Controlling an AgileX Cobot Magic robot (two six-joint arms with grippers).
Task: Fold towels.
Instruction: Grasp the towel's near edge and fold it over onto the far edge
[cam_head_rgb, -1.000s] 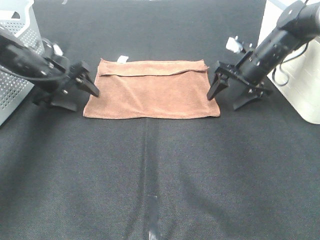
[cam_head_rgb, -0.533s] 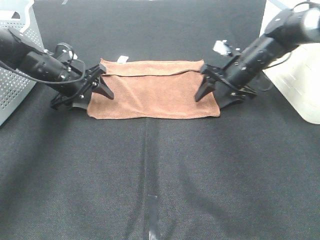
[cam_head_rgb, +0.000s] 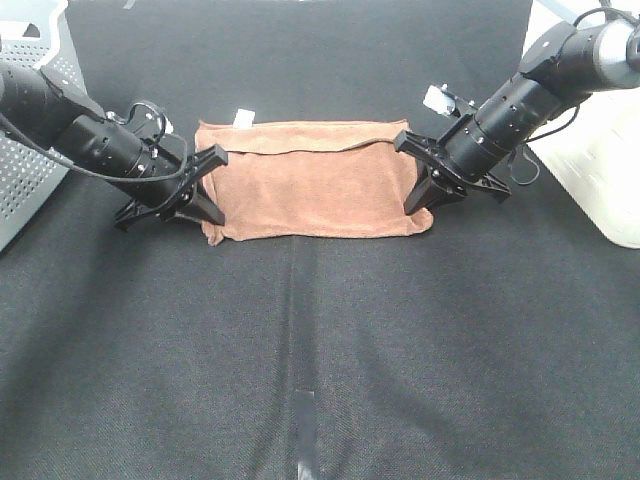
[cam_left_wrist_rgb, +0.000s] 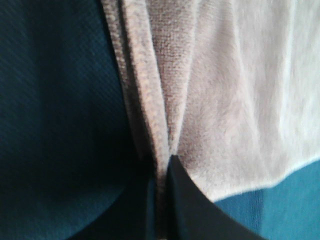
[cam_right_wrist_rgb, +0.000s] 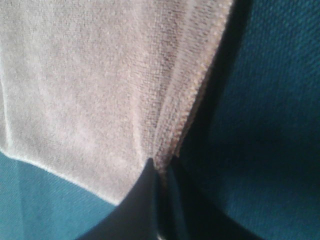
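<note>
**Exterior high view:** The brown towel (cam_head_rgb: 315, 185) is seen spread on the black mat (cam_head_rgb: 320, 350), with its far long edge turned over in a narrow flap. A small white tag (cam_head_rgb: 242, 118) is shown at the far left corner. The left gripper (cam_head_rgb: 207, 190) is clamped on the towel's left short edge, where the cloth is gathered inward at the fingers. The right gripper (cam_head_rgb: 420, 178) is clamped on the opposite short edge. The whole cloth is held between the two pairs of fingers.

**Left wrist view:** The left gripper (cam_left_wrist_rgb: 162, 175) is pictured with its dark fingers (cam_left_wrist_rgb: 187, 210) pressed together on the towel (cam_left_wrist_rgb: 215, 100). The hem is pinched into a ridge running away from the tips. Cloth is spread to one side of the fingers and mat (cam_left_wrist_rgb: 55, 125) to the other.

**Right wrist view:** The right gripper (cam_right_wrist_rgb: 159, 172) is shown with its fingers (cam_right_wrist_rgb: 137, 200) closed on the stitched edge of the towel (cam_right_wrist_rgb: 90, 75). A fold is raised just beyond the tips. Bare mat (cam_right_wrist_rgb: 270, 125) is seen beside the hem.
</note>
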